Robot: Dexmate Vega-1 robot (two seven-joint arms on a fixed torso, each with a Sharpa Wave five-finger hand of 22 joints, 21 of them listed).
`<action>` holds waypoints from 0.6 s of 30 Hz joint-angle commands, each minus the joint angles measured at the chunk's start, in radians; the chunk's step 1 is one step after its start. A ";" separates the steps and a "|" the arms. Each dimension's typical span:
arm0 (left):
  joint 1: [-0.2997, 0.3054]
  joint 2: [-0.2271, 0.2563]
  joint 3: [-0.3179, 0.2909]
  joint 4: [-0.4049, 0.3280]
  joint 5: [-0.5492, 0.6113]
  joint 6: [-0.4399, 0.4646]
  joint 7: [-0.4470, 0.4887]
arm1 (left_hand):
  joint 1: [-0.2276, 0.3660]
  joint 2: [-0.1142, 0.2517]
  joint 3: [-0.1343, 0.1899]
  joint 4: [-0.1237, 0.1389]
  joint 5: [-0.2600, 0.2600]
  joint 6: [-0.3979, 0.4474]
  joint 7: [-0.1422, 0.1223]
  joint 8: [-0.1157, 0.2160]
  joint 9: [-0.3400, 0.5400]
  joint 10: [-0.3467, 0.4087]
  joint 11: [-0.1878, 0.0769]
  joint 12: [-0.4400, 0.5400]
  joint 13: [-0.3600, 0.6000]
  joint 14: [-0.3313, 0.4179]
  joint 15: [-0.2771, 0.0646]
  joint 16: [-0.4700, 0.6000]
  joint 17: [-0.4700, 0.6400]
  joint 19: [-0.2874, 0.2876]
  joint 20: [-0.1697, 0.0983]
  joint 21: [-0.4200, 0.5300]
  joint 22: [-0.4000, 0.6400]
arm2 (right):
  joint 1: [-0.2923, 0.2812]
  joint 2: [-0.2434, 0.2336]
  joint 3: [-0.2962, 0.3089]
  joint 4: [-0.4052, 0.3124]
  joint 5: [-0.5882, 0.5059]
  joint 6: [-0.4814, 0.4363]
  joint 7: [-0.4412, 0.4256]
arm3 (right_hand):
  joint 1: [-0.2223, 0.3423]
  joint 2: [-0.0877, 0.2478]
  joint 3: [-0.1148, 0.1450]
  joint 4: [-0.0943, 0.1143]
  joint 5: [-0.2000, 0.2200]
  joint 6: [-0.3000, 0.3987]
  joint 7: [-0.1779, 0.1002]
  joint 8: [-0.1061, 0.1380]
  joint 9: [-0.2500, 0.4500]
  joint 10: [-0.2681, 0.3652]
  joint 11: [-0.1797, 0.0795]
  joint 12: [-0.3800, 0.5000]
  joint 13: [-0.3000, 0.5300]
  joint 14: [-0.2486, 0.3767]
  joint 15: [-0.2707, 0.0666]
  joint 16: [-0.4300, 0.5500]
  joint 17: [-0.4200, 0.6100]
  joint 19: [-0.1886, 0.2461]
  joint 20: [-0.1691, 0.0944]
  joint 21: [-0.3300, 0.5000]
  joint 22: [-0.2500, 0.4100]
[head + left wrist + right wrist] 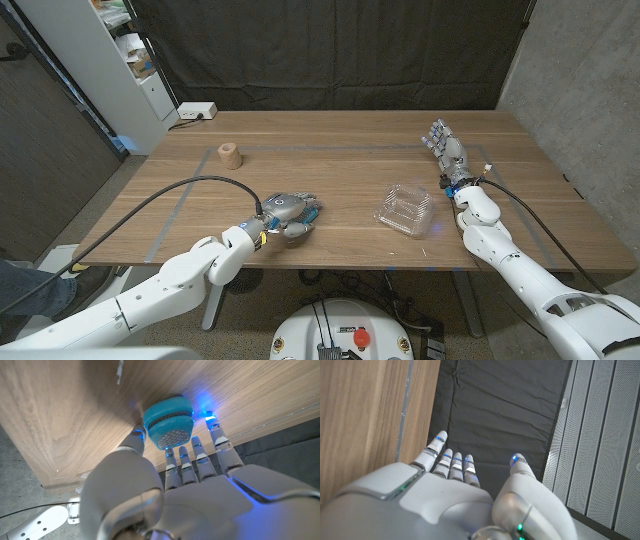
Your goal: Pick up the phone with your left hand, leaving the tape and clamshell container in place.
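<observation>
Phone is the name the task gives to the teal, rounded object [308,212] that is seen under the left hand [287,213] near the front middle of the wooden table [330,165]; in the left wrist view the same teal object [169,421] is shown with a perforated face, lying on the wood, with the fingers [192,462] reaching up to it from one side and the thumb [137,436] set against its other side. The object is thus bracketed by the left hand [175,495], but whether it is actually gripped cannot be told, and it is seen resting on the tabletop. The largest thing in view is the table, backed by a dark curtain [330,50], with a white shelving unit [110,60] at the far left. The right hand [447,150] is held near the table's right side, fingers extended and apart, with nothing in it; in the right wrist view that hand [455,490] is seen spread open beside the table's edge [365,415]. A clear clamshell container [405,210] is placed between the two hands, apart from both. A small tan roll of tape [230,155] is placed toward the far left of the table, well apart from the left hand. A white power strip [196,111] is seen at the table's far edge.
</observation>
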 commanded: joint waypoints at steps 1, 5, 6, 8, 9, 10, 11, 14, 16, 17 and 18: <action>-0.004 -0.011 0.008 -0.002 0.002 0.010 0.004 | 0.099 0.037 0.017 0.000 0.004 0.004 0.013 -0.002 0.006 0.024 0.008 0.006 0.009 0.044 -0.013 0.031 0.024 0.088 -0.005 0.042 0.011 | 0.008 0.001 0.003 0.013 0.006 0.002 0.010 | 0.000 0.011 -0.004 -0.001 -0.001 0.007 -0.007 -0.002 0.002 0.006 0.001 0.000 0.002 0.004 0.001 0.006 0.004 0.003 0.002 0.000 0.003; -0.003 -0.016 0.009 0.000 -0.003 0.009 0.010 | 0.167 0.059 0.020 -0.002 0.008 0.013 0.019 0.003 0.010 0.039 0.014 0.013 0.015 0.078 -0.023 0.061 0.049 0.137 -0.006 0.067 0.015 | 0.010 0.002 0.003 0.019 0.009 0.002 0.016 | -0.001 0.011 -0.005 -0.001 -0.001 0.007 -0.007 -0.002 0.002 0.007 0.002 0.000 0.002 0.004 0.001 0.006 0.004 0.003 0.003 0.000 0.003; -0.002 -0.017 0.010 -0.003 -0.001 0.014 0.009 | 0.181 0.065 0.019 -0.001 0.009 0.023 0.025 0.007 0.012 0.045 0.012 0.016 0.018 0.083 -0.026 0.067 0.056 0.148 -0.006 0.073 0.016 | 0.010 0.003 0.004 0.022 0.011 0.003 0.020 | -0.001 0.011 -0.005 -0.001 -0.001 0.007 -0.007 -0.002 0.002 0.007 0.001 0.000 0.002 0.004 0.000 0.006 0.004 0.004 0.003 0.000 0.003; -0.001 -0.019 0.009 -0.001 -0.005 0.011 0.019 | 0.202 0.074 0.019 0.000 0.011 0.038 0.023 0.014 0.015 0.058 0.017 0.022 0.022 0.097 -0.033 0.080 0.066 0.163 -0.008 0.082 0.017 | 0.011 0.003 0.004 0.024 0.013 0.003 0.024 | -0.001 0.011 -0.005 -0.001 -0.001 0.007 -0.008 -0.002 0.002 0.007 0.001 0.000 0.002 0.004 0.000 0.006 0.004 0.004 0.004 0.000 0.003; 0.000 -0.019 0.008 -0.003 -0.006 0.013 0.017 | 0.212 0.078 0.018 0.000 0.012 0.042 0.022 0.016 0.016 0.065 0.017 0.026 0.024 0.102 -0.035 0.086 0.072 0.171 -0.009 0.087 0.017 | 0.011 0.003 0.005 0.025 0.014 0.004 0.024 | -0.001 0.011 -0.006 -0.001 -0.001 0.007 -0.007 -0.002 0.002 0.007 0.001 0.000 0.002 0.005 0.000 0.006 0.004 0.004 0.003 0.000 0.003; 0.000 -0.020 0.008 -0.003 -0.006 0.013 0.019 | 0.219 0.080 0.018 0.000 0.012 0.047 0.023 0.018 0.017 0.070 0.016 0.028 0.026 0.105 -0.035 0.090 0.076 0.176 -0.010 0.090 0.017 | 0.011 0.003 0.005 0.026 0.014 0.004 0.025 | -0.001 0.011 -0.005 -0.002 -0.001 0.007 -0.007 -0.002 0.002 0.007 0.001 0.000 0.002 0.005 0.000 0.006 0.004 0.004 0.003 0.000 0.003; -0.001 -0.019 0.009 -0.004 -0.009 0.013 0.014 | 0.230 0.084 0.017 -0.001 0.013 0.051 0.021 0.020 0.019 0.075 0.015 0.031 0.028 0.112 -0.038 0.097 0.082 0.180 -0.013 0.094 0.018 | 0.012 0.004 0.005 0.028 0.015 0.005 0.026 | -0.001 0.011 -0.005 -0.002 -0.001 0.007 -0.007 -0.002 0.002 0.007 0.002 0.000 0.002 0.005 0.000 0.006 0.004 0.004 0.004 0.000 0.003; 0.001 -0.018 0.009 -0.007 -0.008 0.017 0.014 | 0.247 0.089 0.011 0.002 0.014 0.061 0.025 0.024 0.022 0.082 0.011 0.036 0.034 0.115 -0.042 0.108 0.096 0.187 -0.019 0.100 0.018 | 0.012 0.005 0.006 0.033 0.019 0.006 0.031 | -0.001 0.012 -0.006 -0.002 -0.001 0.007 -0.007 -0.002 0.002 0.007 0.002 0.000 0.002 0.006 0.000 0.006 0.005 0.004 0.003 0.000 0.003; 0.005 -0.018 0.005 -0.003 -0.023 0.006 0.026 | 0.249 0.090 0.010 0.003 0.014 0.064 0.025 0.025 0.022 0.084 0.012 0.037 0.035 0.115 -0.041 0.110 0.098 0.186 -0.019 0.101 0.018 | 0.012 0.006 0.007 0.036 0.021 0.008 0.034 | -0.001 0.012 -0.006 -0.002 -0.001 0.007 -0.006 -0.002 0.002 0.007 0.002 0.000 0.002 0.005 0.000 0.006 0.005 0.004 0.003 0.000 0.003; 0.005 -0.017 0.006 -0.005 -0.019 0.009 0.024 | 0.251 0.092 0.009 0.004 0.014 0.068 0.025 0.027 0.023 0.086 0.011 0.038 0.035 0.118 -0.042 0.113 0.101 0.186 -0.020 0.101 0.018 | 0.012 0.007 0.007 0.036 0.022 0.008 0.034 | -0.001 0.012 -0.006 -0.002 -0.001 0.007 -0.006 -0.002 0.002 0.007 0.002 0.000 0.002 0.005 0.000 0.006 0.005 0.004 0.003 0.000 0.003; 0.005 -0.016 0.006 -0.004 -0.021 0.006 0.027 | 0.253 0.094 0.006 0.006 0.014 0.073 0.026 0.029 0.024 0.089 0.010 0.040 0.037 0.123 -0.043 0.118 0.105 0.185 -0.021 0.103 0.018 | 0.011 0.007 0.008 0.036 0.022 0.008 0.035 | -0.002 0.012 -0.006 -0.002 -0.001 0.007 -0.006 -0.002 0.002 0.007 0.002 0.000 0.002 0.005 0.000 0.006 0.005 0.004 0.004 0.000 0.003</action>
